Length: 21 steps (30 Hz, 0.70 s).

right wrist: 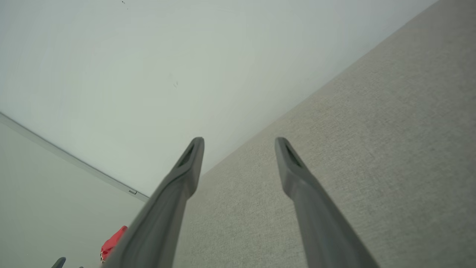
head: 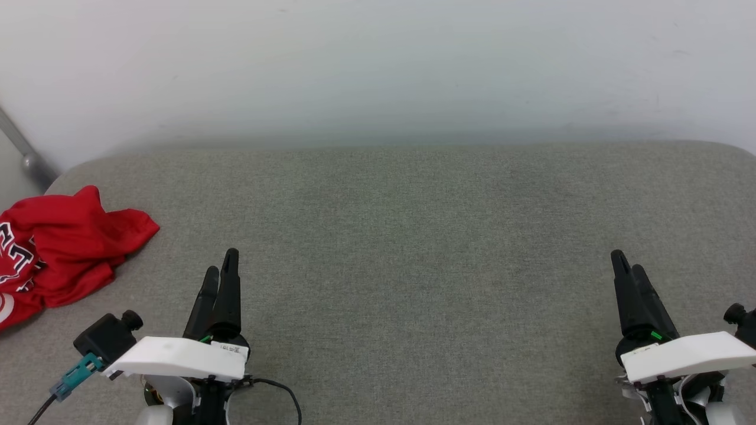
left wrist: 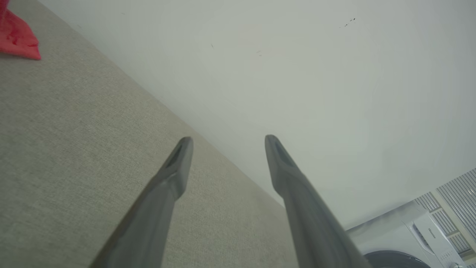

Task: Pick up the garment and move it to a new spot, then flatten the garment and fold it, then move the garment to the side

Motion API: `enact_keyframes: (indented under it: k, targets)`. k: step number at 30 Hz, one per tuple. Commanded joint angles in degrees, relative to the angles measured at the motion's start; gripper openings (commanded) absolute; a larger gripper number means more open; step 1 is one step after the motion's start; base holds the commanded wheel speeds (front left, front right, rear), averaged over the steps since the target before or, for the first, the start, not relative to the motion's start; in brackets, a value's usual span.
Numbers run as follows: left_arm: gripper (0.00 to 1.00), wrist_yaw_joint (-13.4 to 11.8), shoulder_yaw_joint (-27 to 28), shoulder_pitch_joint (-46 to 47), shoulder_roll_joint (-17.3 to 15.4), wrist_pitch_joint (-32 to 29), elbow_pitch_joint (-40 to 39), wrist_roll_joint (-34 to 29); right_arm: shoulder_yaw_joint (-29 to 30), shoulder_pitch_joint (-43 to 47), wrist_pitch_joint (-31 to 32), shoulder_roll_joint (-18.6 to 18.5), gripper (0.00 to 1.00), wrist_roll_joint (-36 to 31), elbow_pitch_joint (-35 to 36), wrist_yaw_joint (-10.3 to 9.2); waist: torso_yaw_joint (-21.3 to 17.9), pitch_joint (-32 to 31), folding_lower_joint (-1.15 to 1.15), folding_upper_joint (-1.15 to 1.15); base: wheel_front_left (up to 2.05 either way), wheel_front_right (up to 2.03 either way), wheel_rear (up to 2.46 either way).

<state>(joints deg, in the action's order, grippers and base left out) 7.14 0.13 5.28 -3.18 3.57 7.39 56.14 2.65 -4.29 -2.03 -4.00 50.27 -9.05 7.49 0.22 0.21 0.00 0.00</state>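
The garment point(head: 59, 248) is a bright red jersey with black white-outlined lettering, lying crumpled at the far left edge of the grey table point(head: 401, 248). A corner of the garment point(left wrist: 18, 37) shows at the top left of the left wrist view, and a small red patch of the garment point(right wrist: 112, 242) at the bottom left of the right wrist view. My left gripper point(head: 220, 267) hovers at the lower left, right of the cloth and apart from it, open and empty point(left wrist: 227, 143). My right gripper point(head: 627, 264) stands at the lower right, open and empty too point(right wrist: 238, 144).
A pale wall point(head: 378, 65) runs along the table's far edge. A grey pole point(head: 23, 150) leans at the far left corner. A white washing machine point(left wrist: 416, 230) shows in the left wrist view's bottom right.
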Motion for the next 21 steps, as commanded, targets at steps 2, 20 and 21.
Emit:
enact_keyframes:
  k: [2, 20, 21]
  targets:
    - [1.00, -0.07, -0.49, 1.21, -0.12, 0.72, -0.96, -3.54, -0.16, -0.22, -0.51, -0.10, 1.00, -3.15, 1.31, 0.00, -0.03, -0.03, 0.00, 0.00, 0.00, 0.00, 0.00]
    - [1.00, -1.02, -2.71, 1.50, -0.12, 3.83, -0.61, -20.31, -0.91, 0.74, -0.56, 0.13, 1.00, -19.21, 3.90, 0.00, 0.00, 0.09, 0.00, 0.00, 0.00, 0.00, 0.00]
    - [1.00, -1.01, -2.73, 1.60, -0.11, 3.97, -0.62, -20.88, -0.92, 0.81, -0.54, 0.16, 1.00, -20.06, 4.00, 0.00, 0.01, 0.10, 0.00, 0.00, 0.00, 0.00, 0.00]
